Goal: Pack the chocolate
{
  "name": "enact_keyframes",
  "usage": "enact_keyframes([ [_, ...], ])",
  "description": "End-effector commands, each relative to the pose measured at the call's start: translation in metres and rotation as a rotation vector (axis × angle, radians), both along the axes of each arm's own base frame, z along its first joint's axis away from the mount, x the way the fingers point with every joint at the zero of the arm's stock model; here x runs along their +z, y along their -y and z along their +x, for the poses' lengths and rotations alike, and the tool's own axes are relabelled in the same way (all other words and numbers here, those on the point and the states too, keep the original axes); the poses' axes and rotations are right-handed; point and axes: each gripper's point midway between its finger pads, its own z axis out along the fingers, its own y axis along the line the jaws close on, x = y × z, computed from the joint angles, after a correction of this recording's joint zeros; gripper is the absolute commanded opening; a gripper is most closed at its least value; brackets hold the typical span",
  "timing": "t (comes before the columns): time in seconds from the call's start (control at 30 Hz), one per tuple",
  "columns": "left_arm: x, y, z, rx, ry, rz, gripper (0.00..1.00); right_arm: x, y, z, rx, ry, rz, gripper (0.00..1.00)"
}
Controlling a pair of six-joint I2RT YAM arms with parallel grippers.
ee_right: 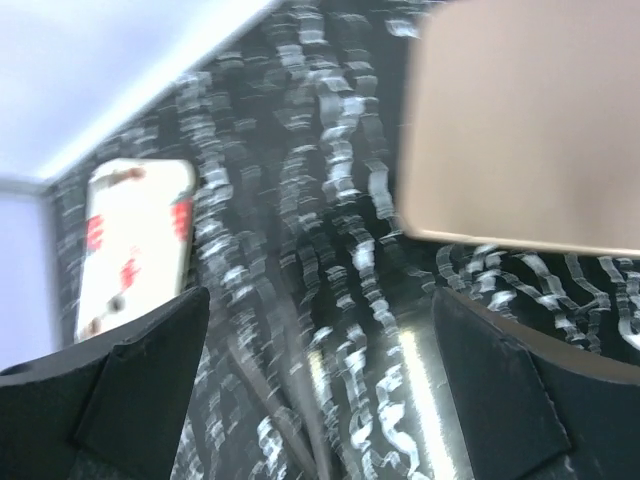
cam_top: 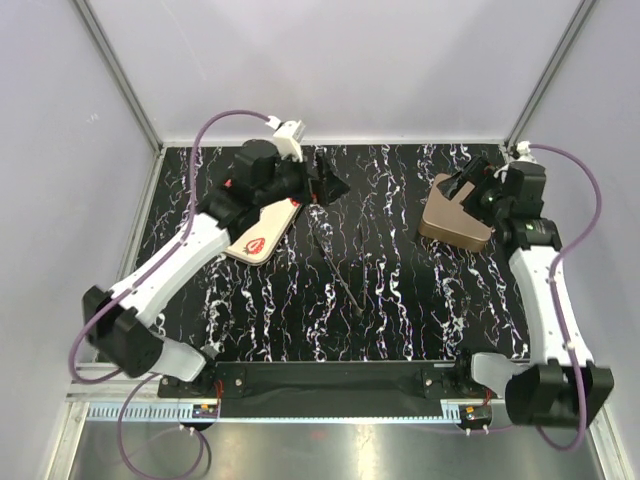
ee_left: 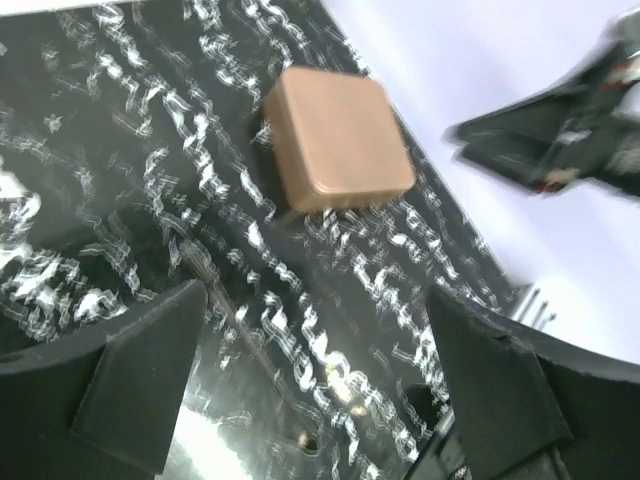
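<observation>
Sitting at the right rear of the black, white-veined table (cam_top: 400, 300), the brown square tray (cam_top: 455, 222) shows only a smooth tan face, possibly upside down, contents hidden. The right gripper (ee_right: 320, 300) hangs just beside it and the left gripper (ee_left: 315, 300) near the strawberry lid (cam_top: 258, 238), both spread wide and empty, pale walls (cam_top: 350, 60) all around.

Left fingers (ee_left: 140, 370) and right fingers (ee_right: 130, 390) spread wide apart.

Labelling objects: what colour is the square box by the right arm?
Box: plain coppery brown; left wrist view shows best.
</observation>
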Motion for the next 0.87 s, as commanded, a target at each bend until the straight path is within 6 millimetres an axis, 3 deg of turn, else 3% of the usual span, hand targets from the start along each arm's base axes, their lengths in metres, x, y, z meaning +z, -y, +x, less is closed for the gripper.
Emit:
enact_keyframes([
  [0.0,0.020,-0.031,-0.029,0.034,0.087,0.001,0.99,0.053,-0.035,-0.038,0.196,0.125,0.042,1.00],
  [0.03,0.011,-0.037,-0.037,0.041,0.075,0.008,0.99,0.058,-0.040,-0.047,0.223,0.131,0.055,1.00],
  [0.07,0.027,-0.048,-0.051,0.049,0.118,-0.020,0.99,0.061,-0.041,-0.060,0.221,0.122,0.057,1.00],
  [0.1,0.030,-0.053,-0.057,0.052,0.132,-0.034,0.99,0.063,-0.041,-0.067,0.219,0.117,0.057,1.00],
  [0.13,0.018,-0.055,-0.066,0.032,0.122,-0.029,0.99,0.068,-0.043,-0.077,0.231,0.129,0.054,1.00],
  [0.3,0.030,-0.081,-0.104,0.034,0.181,-0.064,0.99,0.071,-0.052,-0.107,0.288,0.167,0.052,1.00],
  [0.43,0.029,-0.098,-0.114,0.078,0.192,-0.058,0.99,0.081,-0.063,-0.124,0.344,0.240,0.077,1.00],
  [0.83,0.050,-0.124,-0.120,0.179,0.247,-0.051,0.99,0.082,-0.056,-0.126,0.317,0.256,0.026,1.00],
])
